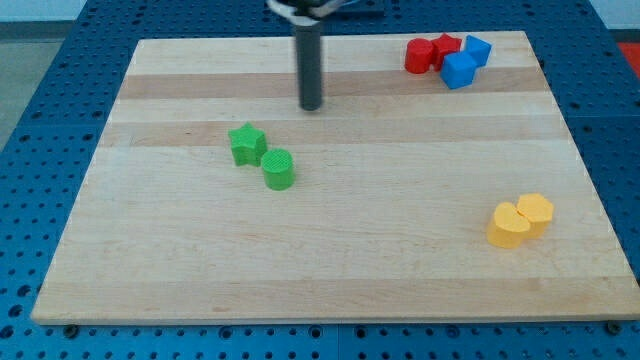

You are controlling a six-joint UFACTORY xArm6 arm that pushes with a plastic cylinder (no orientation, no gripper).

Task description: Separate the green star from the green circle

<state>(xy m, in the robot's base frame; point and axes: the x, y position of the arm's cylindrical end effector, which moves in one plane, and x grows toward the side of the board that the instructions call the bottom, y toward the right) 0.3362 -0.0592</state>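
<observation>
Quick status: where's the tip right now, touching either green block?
My tip: no gripper, holding nothing; it sits apart from both, toward the view's top and right of the green star and green circle.

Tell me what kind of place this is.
Probably a robot lab bench: a wooden board lies on a blue perforated table, small coloured blocks sit on it, such as the green star and green circle, and my tip stands above them.

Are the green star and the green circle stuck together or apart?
Together, or nearly: the green star and green circle sit side by side with no clear gap. My tip is above them, touching neither.
</observation>
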